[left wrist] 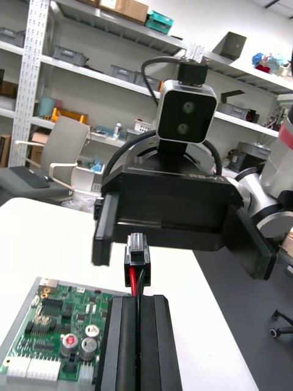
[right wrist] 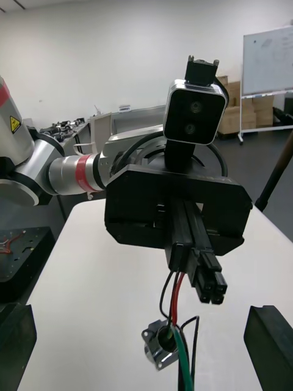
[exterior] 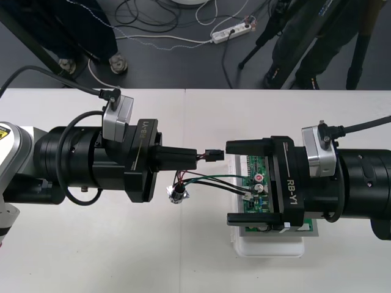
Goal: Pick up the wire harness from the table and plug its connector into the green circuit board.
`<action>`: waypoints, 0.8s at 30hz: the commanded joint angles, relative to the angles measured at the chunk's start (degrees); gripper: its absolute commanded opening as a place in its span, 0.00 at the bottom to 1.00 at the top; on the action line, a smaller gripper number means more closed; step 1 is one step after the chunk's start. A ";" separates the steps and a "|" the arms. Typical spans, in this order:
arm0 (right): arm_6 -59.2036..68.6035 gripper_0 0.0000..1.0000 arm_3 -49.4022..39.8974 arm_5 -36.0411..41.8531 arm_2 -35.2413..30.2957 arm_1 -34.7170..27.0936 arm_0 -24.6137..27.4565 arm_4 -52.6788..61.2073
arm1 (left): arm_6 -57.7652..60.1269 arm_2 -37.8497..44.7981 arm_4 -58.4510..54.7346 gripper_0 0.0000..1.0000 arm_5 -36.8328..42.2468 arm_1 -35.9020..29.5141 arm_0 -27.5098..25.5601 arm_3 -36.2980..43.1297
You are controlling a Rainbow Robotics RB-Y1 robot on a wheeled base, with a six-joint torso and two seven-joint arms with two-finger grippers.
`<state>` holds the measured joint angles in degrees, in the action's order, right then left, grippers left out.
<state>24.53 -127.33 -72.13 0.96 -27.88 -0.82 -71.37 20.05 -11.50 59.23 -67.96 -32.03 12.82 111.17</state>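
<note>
My left gripper (exterior: 197, 157) is shut on the wire harness just behind its small black plug (exterior: 212, 155), which juts out towards the right gripper. Red, black and green wires (exterior: 208, 178) droop below it, down to the round metal socket (exterior: 177, 194) hanging in the air. My right gripper (exterior: 231, 182) faces it, open, its two fingers wide apart over the near end of the green circuit board (exterior: 264, 190) on its white base (exterior: 269, 246). In the left wrist view the plug (left wrist: 137, 256) sticks out past the shut fingers (left wrist: 119, 342), with the board (left wrist: 52, 321) beside and below them.
The table's far edge (exterior: 183, 90) runs behind both arms, with cables and a power strip on the dark floor beyond. The right wrist view has the left gripper (right wrist: 194, 278) head-on, the plug (right wrist: 210, 287) in it and the socket (right wrist: 160, 345) hanging under it.
</note>
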 commanded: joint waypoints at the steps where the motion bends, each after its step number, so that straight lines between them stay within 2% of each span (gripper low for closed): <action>1: 2.10 1.00 -1.25 -0.47 -1.58 -4.64 -0.15 0.53 | -5.29 1.49 -1.57 0.00 -1.74 -2.78 2.03 -0.95; 6: 2.98 1.00 -1.25 -3.20 -2.89 -7.10 -0.50 -0.79 | -9.24 1.49 -3.07 0.00 -3.14 -3.83 2.21 -3.85; 15: 10.62 1.00 -1.25 -17.87 -9.57 -6.05 -4.02 -5.80 | -16.62 1.49 -5.53 0.00 -8.86 -3.83 3.53 -11.41; 24: 12.65 1.00 -1.25 -17.87 -14.76 -6.05 -6.65 -12.30 | -21.37 1.49 -5.88 0.00 -13.34 -3.74 4.50 -17.39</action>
<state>34.96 -127.33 -89.64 -10.64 -33.38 -5.20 -81.60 2.86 -11.46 54.44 -76.10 -34.11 14.96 94.82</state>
